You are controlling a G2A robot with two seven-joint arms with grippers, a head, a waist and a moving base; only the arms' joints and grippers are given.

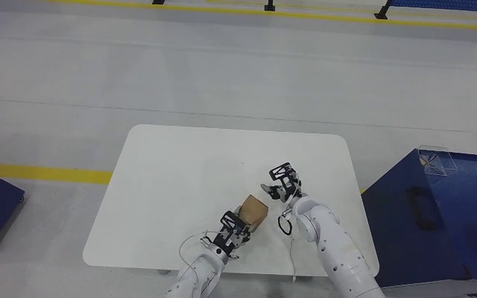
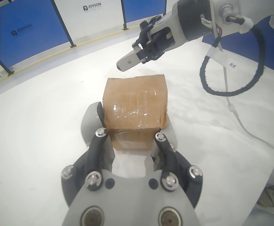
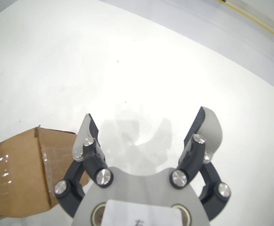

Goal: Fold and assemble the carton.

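Carton point(image 1: 253, 209) closed, on front half of table point(image 1: 186, 171), pinched at both sides by left gripper point(image 2: 132, 119) (left wrist view: glossy tape across top). Right gripper point(image 3: 146, 113) spread, empty, just beside carton.

Bright, even light from overhead; what shade lies by the carton point(image 2: 134, 94) is soft & pale. The white bench point(image 1: 186, 164) throws back so much light that in the right wrist view its middle washes out to near pure white, w/ hardly any surface detail. Clear tape point(image 2: 132, 111) on the carton catches small hard glints in the left wrist view. Screw heads point(image 3: 104, 176) at the fingers point(image 3: 210, 119) of the right gripper point(image 3: 145, 119) shine too. Both wrist views bend strongly toward the edges: the bench rim & the yellow line point(image 3: 256, 19) on the floor curve. Top view is straighter, approx. even brightness across floor point(image 1: 223, 67) & bench.
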